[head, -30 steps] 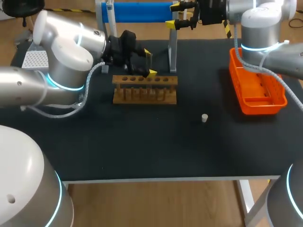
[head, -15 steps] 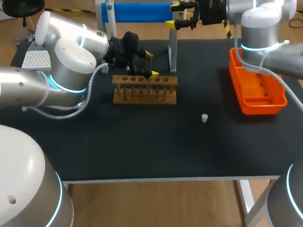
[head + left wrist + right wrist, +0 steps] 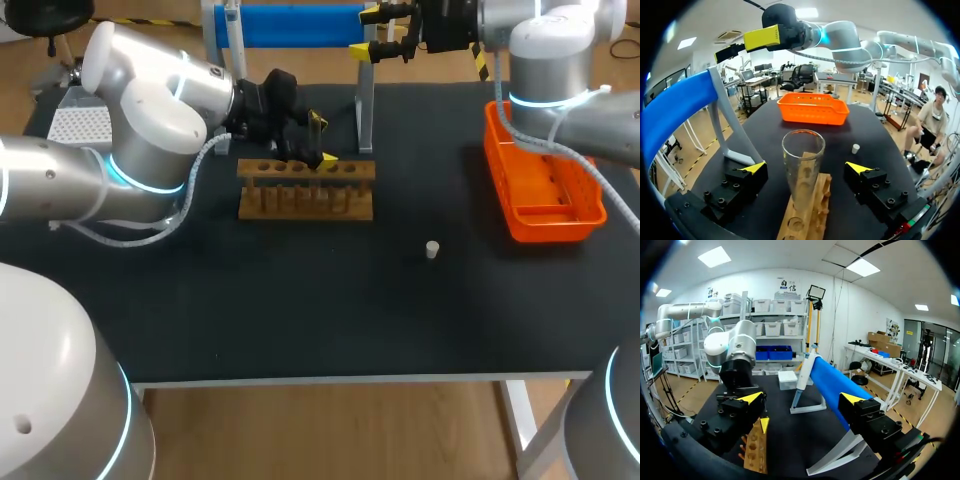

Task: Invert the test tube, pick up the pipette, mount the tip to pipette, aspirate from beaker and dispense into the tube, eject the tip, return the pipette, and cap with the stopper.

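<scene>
Your left claw (image 3: 805,168) is spread wide, 1 yellow tip on each side of the glass tube (image 3: 802,172), with a clear gap on both sides, so neither finger touches the glass. Your right claw (image 3: 801,399) is spread as well, with nothing between its 2 tips. In the head view it hangs over the table's far edge, beside the right end of the blue frame.

The black table (image 3: 300,300) carries everything else. The blue frame (image 3: 300,25) runs along the far edge on pale legs. The orange basket (image 3: 553,226) sits at the right side, under your right arm and well apart from the rack. The wooden rack (image 3: 305,190) lies left of the middle, with a row of holes along its top. The tube stands upright in that rack with its open mouth up. The small pale stopper (image 3: 432,249) stands alone on the table between rack and basket, touching neither.
</scene>
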Action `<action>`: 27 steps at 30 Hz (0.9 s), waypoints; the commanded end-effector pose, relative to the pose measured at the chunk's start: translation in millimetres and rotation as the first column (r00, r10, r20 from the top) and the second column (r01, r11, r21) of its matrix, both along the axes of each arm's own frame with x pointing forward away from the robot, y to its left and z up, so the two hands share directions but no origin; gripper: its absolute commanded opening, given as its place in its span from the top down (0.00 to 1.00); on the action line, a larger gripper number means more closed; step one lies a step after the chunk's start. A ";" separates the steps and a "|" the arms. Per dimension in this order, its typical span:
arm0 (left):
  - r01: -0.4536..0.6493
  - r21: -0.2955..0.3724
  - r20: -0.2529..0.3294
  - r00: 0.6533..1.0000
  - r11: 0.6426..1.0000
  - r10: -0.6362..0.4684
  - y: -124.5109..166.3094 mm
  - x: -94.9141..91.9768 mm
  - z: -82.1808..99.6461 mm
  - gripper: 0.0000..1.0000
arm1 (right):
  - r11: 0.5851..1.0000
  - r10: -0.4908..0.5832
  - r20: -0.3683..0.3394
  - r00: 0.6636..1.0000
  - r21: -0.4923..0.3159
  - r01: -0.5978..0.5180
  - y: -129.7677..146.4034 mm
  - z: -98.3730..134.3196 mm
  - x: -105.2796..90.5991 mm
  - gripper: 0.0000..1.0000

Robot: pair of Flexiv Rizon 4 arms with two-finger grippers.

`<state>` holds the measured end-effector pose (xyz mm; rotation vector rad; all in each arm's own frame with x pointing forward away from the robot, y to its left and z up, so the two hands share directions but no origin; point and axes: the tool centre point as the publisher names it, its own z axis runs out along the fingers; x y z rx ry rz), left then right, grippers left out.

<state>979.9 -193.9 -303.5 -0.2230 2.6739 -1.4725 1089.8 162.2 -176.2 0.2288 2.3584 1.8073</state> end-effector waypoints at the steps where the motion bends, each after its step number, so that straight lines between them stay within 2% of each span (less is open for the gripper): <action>1: 0.002 0.004 -0.008 1.000 1.000 -0.002 -0.5 2.9 -1.8 0.00 | 1.000 0.001 -0.002 1.000 -0.003 -0.001 -0.4 0.7 0.0 0.00; 26: 0.005 0.001 -0.003 1.000 1.000 -0.005 -0.4 2.9 -2.0 0.00 | 1.000 0.001 -0.002 1.000 -0.003 -0.001 -0.4 0.7 0.0 0.00; 27: 0.005 0.001 -0.003 1.000 1.000 -0.005 -0.4 2.9 -2.0 0.00 | 1.000 -0.012 0.001 1.000 -0.015 0.012 -6.1 0.3 -4.8 0.00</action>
